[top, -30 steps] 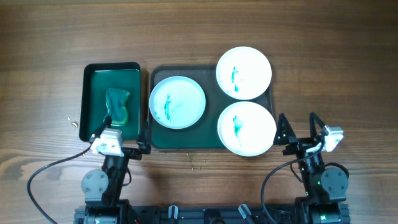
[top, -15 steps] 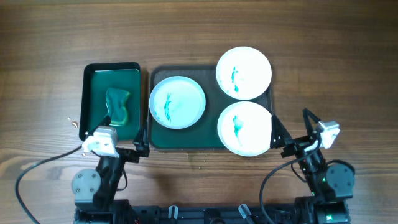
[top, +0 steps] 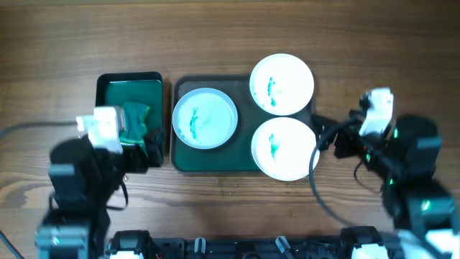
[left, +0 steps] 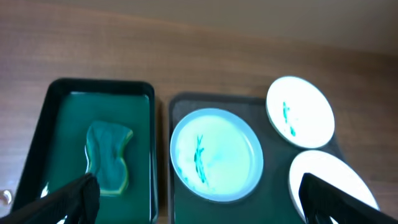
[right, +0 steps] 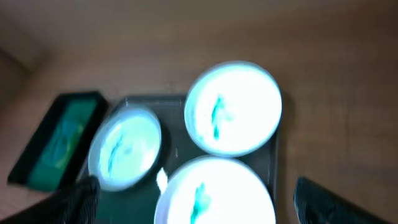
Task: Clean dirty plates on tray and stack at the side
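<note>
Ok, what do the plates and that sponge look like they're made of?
The plates look like glazed ceramic or melamine: smooth, white, slightly shiny; I cannot tell which. The sponge looks like soft foam: wavy outline, teal top over a yellowish edge.

Black arms (top: 75,173), black fingers (left: 73,198), white wrist blocks (top: 105,128), black looping cable (top: 313,180), green lights (top: 392,180) on right arm.

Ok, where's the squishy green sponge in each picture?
Overhead: the sponge lies in the small tray, on the left side.
Left wrist: lower left, in the same tray.
Right wrist: a blurry streak, far left.
Landmark: the plate just right of that tray.
</note>
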Tool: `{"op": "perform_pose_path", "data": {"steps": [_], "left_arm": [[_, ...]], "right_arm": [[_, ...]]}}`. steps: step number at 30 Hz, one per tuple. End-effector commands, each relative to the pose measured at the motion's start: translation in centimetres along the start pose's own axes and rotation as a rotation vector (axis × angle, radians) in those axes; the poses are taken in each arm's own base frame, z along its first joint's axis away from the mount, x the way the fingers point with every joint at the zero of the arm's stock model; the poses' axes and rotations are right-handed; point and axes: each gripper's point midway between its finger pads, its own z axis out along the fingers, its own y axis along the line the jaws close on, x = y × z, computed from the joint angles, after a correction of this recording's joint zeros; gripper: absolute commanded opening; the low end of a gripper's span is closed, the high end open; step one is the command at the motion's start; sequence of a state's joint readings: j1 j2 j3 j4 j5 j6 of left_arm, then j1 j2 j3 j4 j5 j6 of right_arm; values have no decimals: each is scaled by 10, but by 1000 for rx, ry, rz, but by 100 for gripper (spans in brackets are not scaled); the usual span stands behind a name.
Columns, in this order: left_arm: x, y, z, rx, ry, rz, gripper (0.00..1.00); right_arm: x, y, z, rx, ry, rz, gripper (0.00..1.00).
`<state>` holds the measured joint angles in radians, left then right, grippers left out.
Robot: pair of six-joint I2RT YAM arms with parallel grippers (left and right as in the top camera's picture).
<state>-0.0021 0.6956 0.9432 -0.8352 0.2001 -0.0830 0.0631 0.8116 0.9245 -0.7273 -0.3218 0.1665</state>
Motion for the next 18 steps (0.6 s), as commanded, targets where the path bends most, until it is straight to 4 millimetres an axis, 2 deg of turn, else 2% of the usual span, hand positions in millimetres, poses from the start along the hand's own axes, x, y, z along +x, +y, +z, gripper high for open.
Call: {"op": "perform_pose_path", "data": {"steps": [1,5,8,10,11,15,17,18], "left_arm": [[-24,-3,3,-13,128,-5,100],[-29,-1,24,-19,256,-33,100],[-21,3,43,-24,320,-51,100],[-14,6,56,-28,369,-63,100],[-11,8,61,-31,388,-67,100],[-2,13,76,-40,441,-79,100],[-2,21,81,-88,445,-108,89],[-2,30,81,-152,437,-153,88]], "right_arm": [[-18,5,8,-6,150,-53,100],[-19,-4,39,5,280,-4,100],[-13,-5,60,-24,327,59,100],[-10,15,72,-174,356,31,98],[-8,20,78,-213,370,40,92],[11,34,108,-228,460,107,81],[28,47,131,-225,527,144,75],[34,51,138,-225,544,148,72]]}}
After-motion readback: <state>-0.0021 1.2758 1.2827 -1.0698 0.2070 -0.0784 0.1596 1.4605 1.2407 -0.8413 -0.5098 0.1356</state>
